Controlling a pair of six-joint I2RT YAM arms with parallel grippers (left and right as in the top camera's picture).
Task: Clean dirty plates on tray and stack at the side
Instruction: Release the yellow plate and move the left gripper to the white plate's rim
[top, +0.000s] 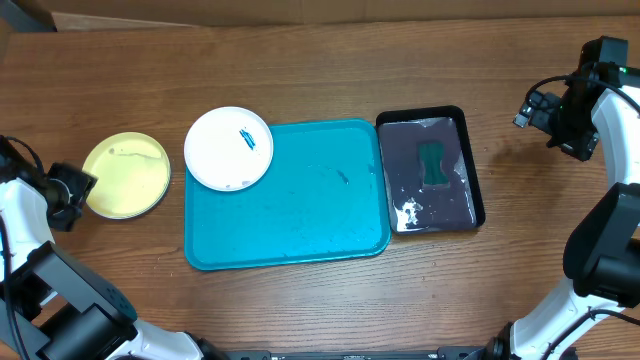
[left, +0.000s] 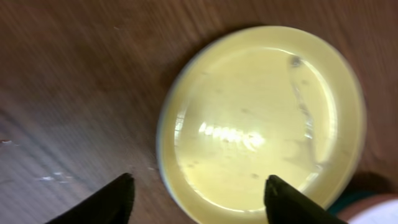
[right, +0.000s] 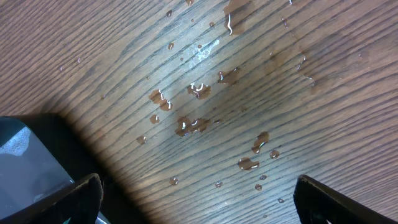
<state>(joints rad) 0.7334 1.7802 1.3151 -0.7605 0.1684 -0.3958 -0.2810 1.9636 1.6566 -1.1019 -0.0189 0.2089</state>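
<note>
The left gripper is hanging released, the yellow plate lying set aside just ahead of its fingers. The right gripper is gaping empty; the white plate on the tray is likely needing cleaning next

Body: left arm and right arm have white shell links, black joint housings. Black left gripper; its fingers matte black, tapering to points. Black right gripper, black cable looped just behind, small green light beyond.
</note>
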